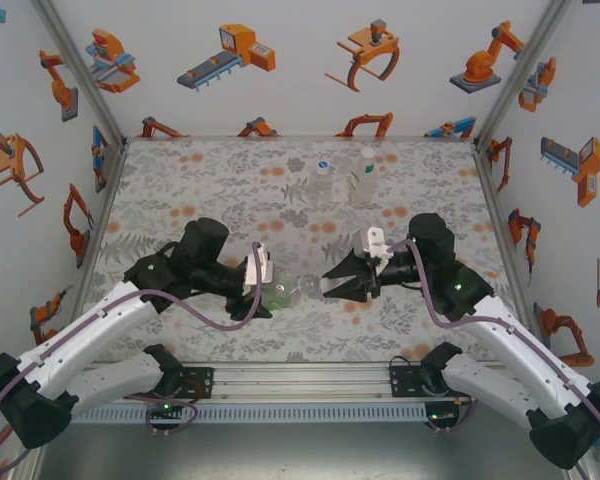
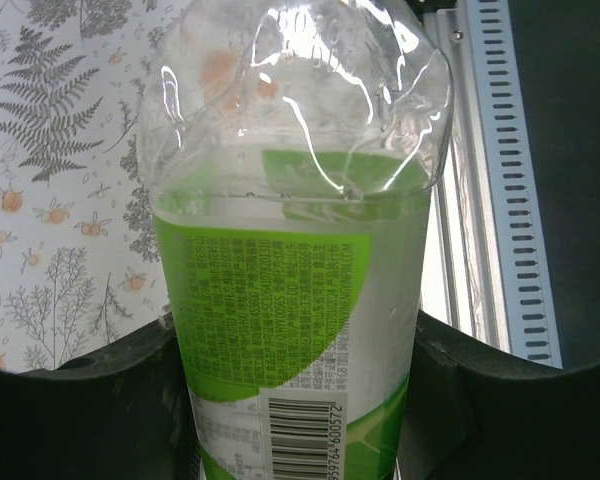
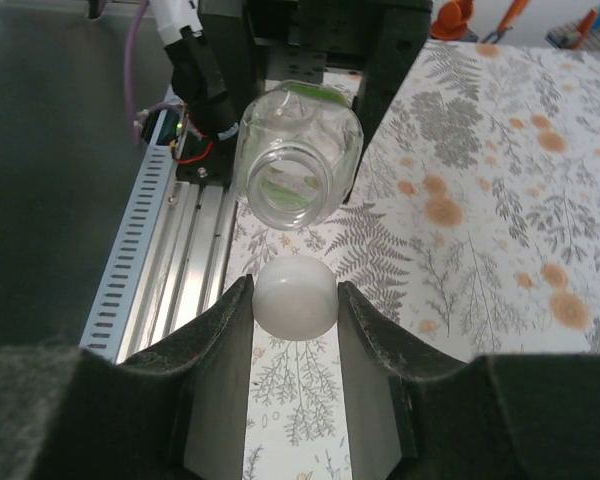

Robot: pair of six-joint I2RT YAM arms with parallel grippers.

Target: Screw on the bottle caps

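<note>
— Can we read anything?
— Only on the bottle (image 2: 298,215) in our left gripper (image 2: 295,390). Its green-and-white label (image 2: 250,300) has a barcode (image 2: 298,432) at the end nearest the gripper, and the digits under it look like 959764 600572.
— And the small print farther out?
— Too fine for us to read.

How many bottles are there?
3. The green-labelled bottle is held sideways in the left gripper. Two more stand side by side at the far side of the table: the left far bottle and the right far bottle.
</note>
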